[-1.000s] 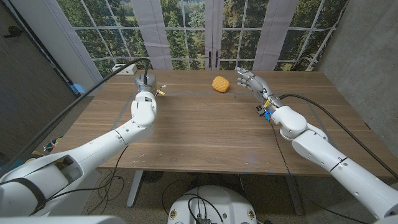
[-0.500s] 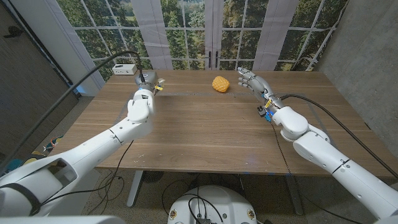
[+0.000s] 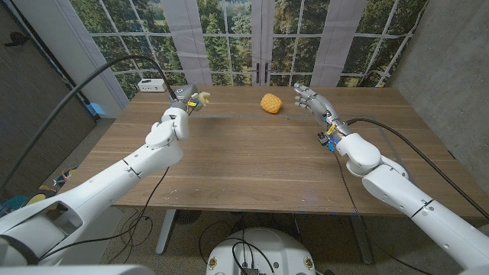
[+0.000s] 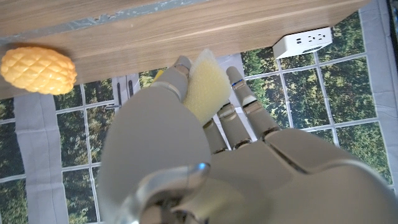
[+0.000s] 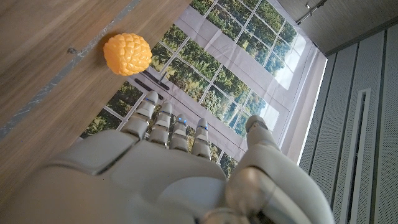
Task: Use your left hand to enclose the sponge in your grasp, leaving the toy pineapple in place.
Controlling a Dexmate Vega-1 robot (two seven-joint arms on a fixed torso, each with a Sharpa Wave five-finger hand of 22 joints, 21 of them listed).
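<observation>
Wooden table (image 3: 252, 153) under tall windows, left hand (image 3: 186, 101) gripping yellow sponge (image 4: 206, 84) far left, toy pineapple (image 3: 270, 102) far centre, right hand (image 3: 312, 101) open, fingers spread, just right of it

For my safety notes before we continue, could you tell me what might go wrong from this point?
The sponge sits out near the left hand's fingertips, partly exposed, so it might slip free. That hand is near the table's far edge, so a dropped sponge could fall off. The right hand waits beside the toy pineapple and could nudge it.
</observation>
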